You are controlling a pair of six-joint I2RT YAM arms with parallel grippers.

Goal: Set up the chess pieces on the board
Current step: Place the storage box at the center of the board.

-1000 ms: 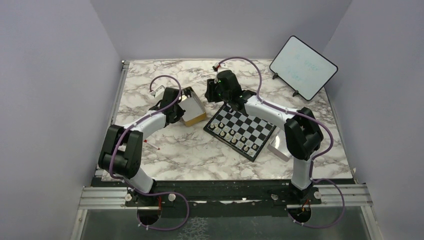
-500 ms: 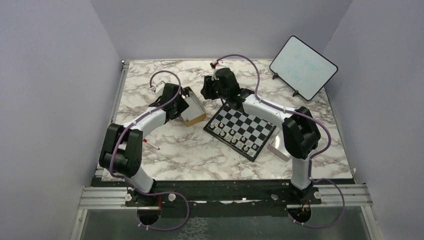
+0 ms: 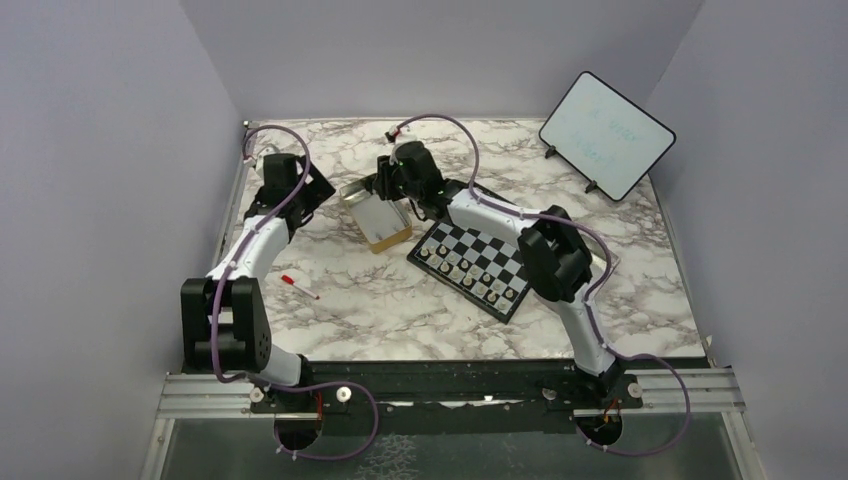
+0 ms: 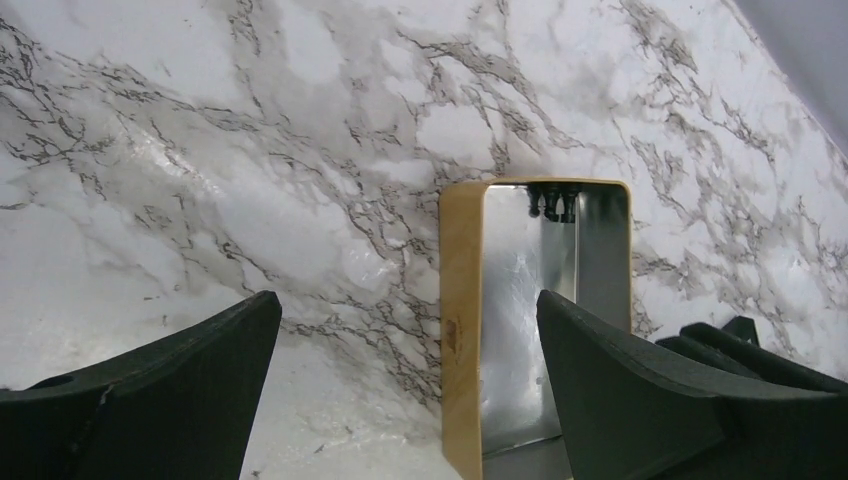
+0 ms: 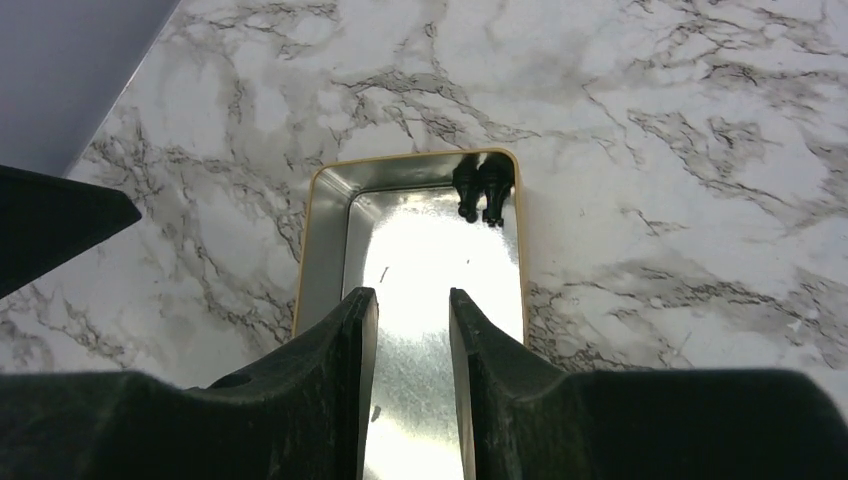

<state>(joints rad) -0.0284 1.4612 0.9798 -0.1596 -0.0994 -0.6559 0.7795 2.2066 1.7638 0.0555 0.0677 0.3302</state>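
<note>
Big shift on the marble table (image 3: 400, 310) compared with a second back. The left arm is no longer parked at the tin: it's pulled away to the far left, and the left hand (image 4: 408, 310) is spread wide with nothing in it, just looking at the tin from a distance.

The right arm is swung off the far corner of the chessboard (image 3: 480, 262) and now hangs over the gold tin (image 5: 420, 270). The right hand (image 5: 412, 300) has its fingers drawn in to a narrow gap, not pinching anything, lined up along the tin's length.

The chessboard sits just right of the tin, with pieces already filling the rows along its near side.

The tin lies open side up, and two black chess pieces (image 5: 478, 190) are tucked against its far end wall, touching each other.

My read: the left hand is done steadying the tin and it's the right hand's turn to fish out those last two. They're jammed in a corner, so getting fingers around just one looks fiddly.
</note>
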